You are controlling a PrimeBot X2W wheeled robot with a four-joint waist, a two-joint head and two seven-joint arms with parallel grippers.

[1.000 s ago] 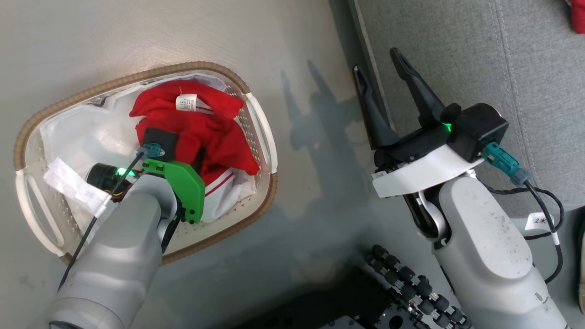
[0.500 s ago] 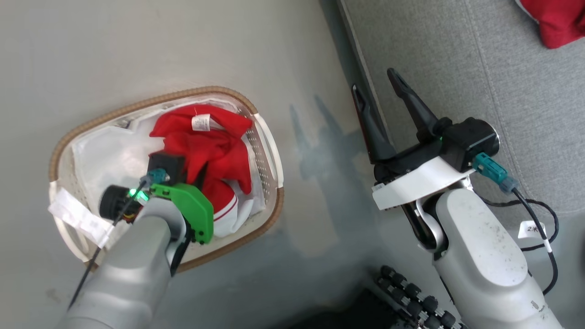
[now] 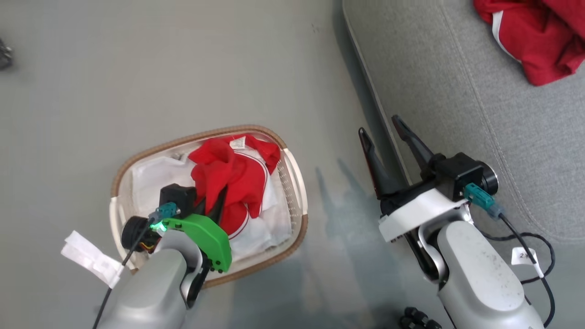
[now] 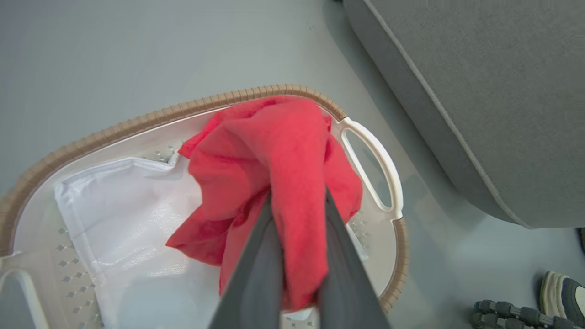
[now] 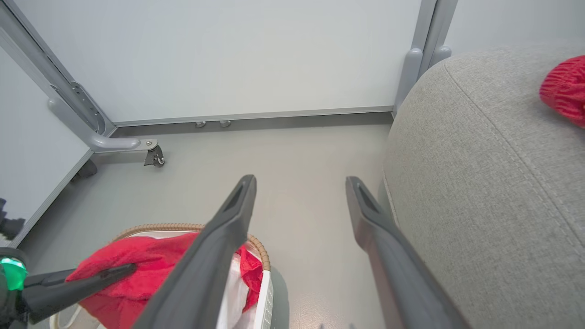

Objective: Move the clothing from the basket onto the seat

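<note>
- Two surfaces share the room: a smooth, pale grey floor (image 3: 183, 68) and, to the robot's right, the seat (image 3: 457, 114), which stands on that floor.
- Plain white wall (image 5: 237, 55) panels close the far side. They are held by a grey metal frame (image 5: 77, 109) that ends in a small caster (image 5: 154, 157).
- The seat is upholstered in coarse grey weave, with a rounded edge and a stitched seam running along it.
- On the floor near the seat's edge stands the basket (image 3: 183, 139), an oval of white perforated plastic with a ribbed brown rim and a looped white handle (image 4: 374, 169). A crinkled white liner (image 4: 123, 205) lies inside it.
- The clothing (image 3: 233, 178) is soft, bright red fabric with thin white trim. It is bunched over the inside of the basket, on the side nearer the seat.
- The left pincer (image 4: 298, 196) is clenched on the clothing, with a fold of red pinched between its two dark fingers and draped over them.
- The right pincer (image 3: 380, 125) hangs released beside the seat's edge. Its fingers are spread wide and grip nothing.
- One second garment (image 3: 539, 41), red with a white band, lies crumpled on the seat cushion, well apart from the basket.
- A light-soled shoe (image 4: 564, 292) rests on the floor by the seat's corner.
</note>
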